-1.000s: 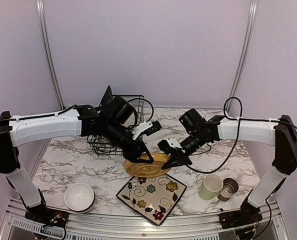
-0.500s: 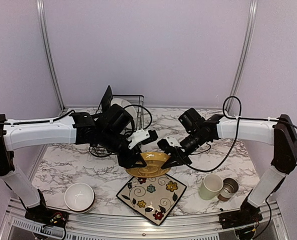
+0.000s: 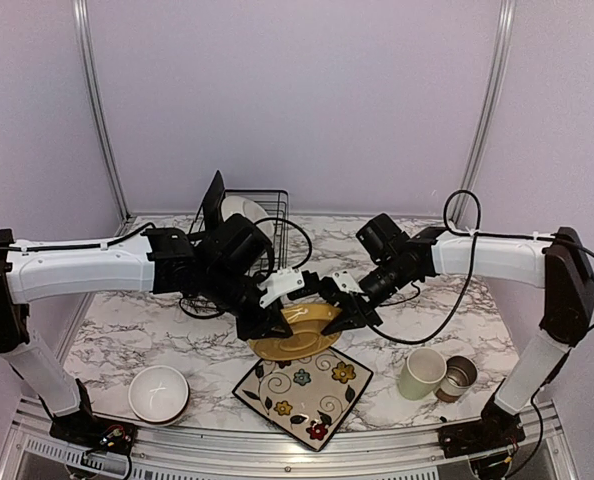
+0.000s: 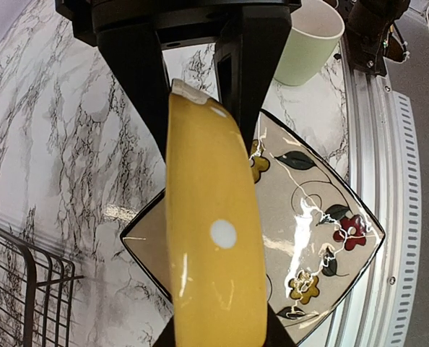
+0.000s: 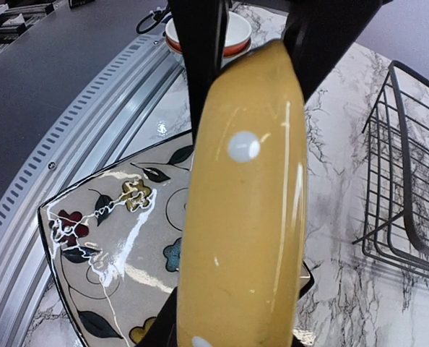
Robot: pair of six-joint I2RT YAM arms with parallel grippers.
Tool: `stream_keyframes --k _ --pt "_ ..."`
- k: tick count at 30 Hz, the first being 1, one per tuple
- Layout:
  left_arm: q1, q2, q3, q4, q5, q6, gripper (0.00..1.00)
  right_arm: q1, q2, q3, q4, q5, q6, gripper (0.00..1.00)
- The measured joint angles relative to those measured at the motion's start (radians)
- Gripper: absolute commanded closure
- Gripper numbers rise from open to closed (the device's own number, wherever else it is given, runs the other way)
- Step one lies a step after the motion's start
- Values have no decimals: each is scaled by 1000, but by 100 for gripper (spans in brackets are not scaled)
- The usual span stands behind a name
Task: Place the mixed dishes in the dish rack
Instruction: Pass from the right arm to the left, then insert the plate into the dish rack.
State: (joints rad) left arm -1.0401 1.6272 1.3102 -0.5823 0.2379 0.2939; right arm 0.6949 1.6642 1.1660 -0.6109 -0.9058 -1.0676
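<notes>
left gripper (image 3: 269, 324) + right gripper (image 3: 339, 317) are pinching yellow plate (image 3: 295, 340) at opposite rims, jaws narrow | risk: mistimed release dropping it onto square plate (image 3: 312, 388)

No legible text, labels, brands or numbers in any view.

On the marbled desk (image 3: 147, 320): white bowl (image 3: 158, 392) near left, flowered square plate (image 3: 304, 390) near centre, green mug (image 3: 421, 373) beside grey-brown cup (image 3: 459, 376) near right, wire rack (image 3: 274, 203) far.
</notes>
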Motion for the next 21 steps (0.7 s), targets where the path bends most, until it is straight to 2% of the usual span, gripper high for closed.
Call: stream_keyframes --k 5,9,14,17,21 --pt "0 6 13 -8 6 -8 100 -14 17 32 -64 -13 -24 55" --pt "0 12 25 -12 21 -30 100 -46 40 92 -207 -62 -82 48" --pt "0 12 42 -40 36 -45 100 -213 35 199 -399 -156 -138 46" --pt "0 12 54 -51 53 -55 100 -316 17 203 -447 -185 -151 46" --pt "2 12 80 -64 72 -72 100 -410 -18 174 -429 -220 -116 47"
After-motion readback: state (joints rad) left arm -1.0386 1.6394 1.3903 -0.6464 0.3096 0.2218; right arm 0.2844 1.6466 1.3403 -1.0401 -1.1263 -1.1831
